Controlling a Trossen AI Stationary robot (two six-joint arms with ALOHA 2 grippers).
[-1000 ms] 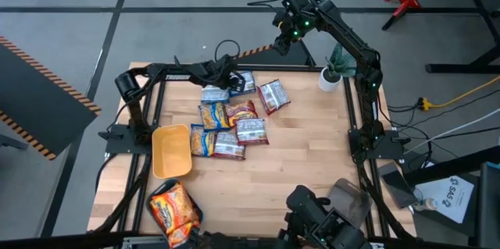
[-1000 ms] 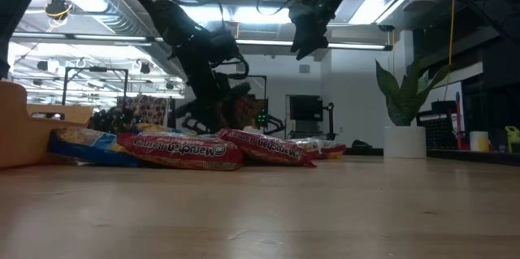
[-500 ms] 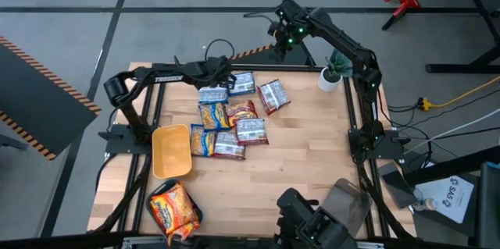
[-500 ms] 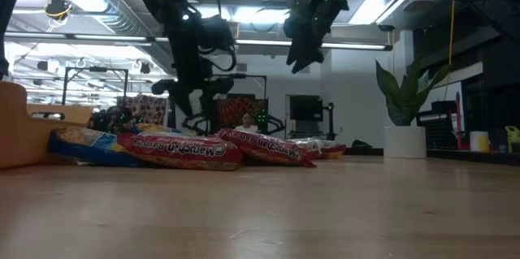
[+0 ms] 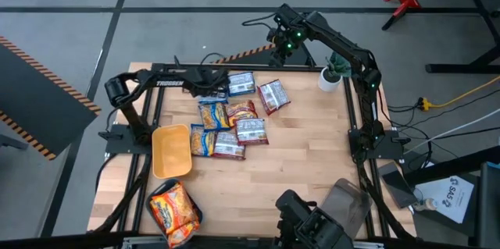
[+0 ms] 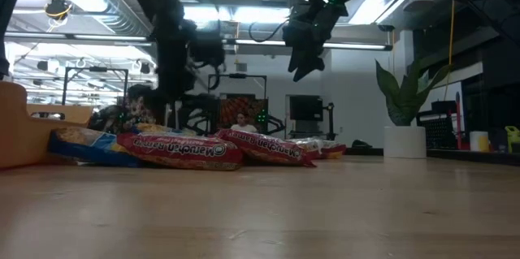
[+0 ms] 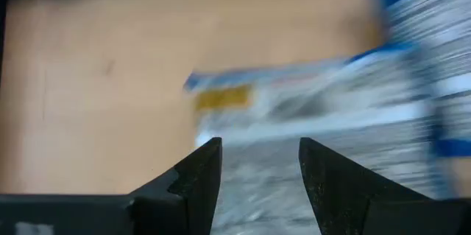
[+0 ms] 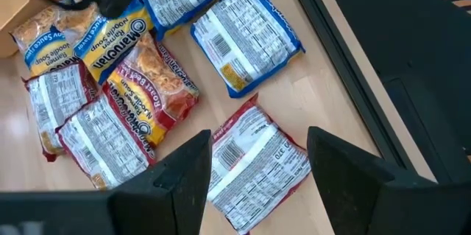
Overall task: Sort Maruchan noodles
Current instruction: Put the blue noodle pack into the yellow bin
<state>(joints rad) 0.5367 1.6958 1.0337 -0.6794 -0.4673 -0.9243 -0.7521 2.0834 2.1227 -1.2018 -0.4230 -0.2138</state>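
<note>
At the worktop's near left corner, a dark tray holds orange noodle packets; just behind it along the left edge sits an empty yellow tray.

Mid-worktop toward the far edge: loose cluster of noodle packets, orange, red-silver and blue-silver, several overlapping. One red-silver packet lies a little apart on the cluster's right, long axis slanted.

Far edge, left of centre: left gripper low over a blue-silver packet at the cluster's far left end. Wrist view puts that packet directly ahead of and under the fingers, jaws parted moderately, nothing between them. Its long axis runs roughly across the jaw gap, though motion blur makes this uncertain. Another blue-silver packet lies just beside it on the right.

Beyond the far edge, above the frame rail: right gripper, raised high, fingers apart and empty, looking down on the cluster from outside.

Judgement: left arm is clearly the nearer one; the packet lies straight below its jaws, so a short descent and closing would take it.
</note>
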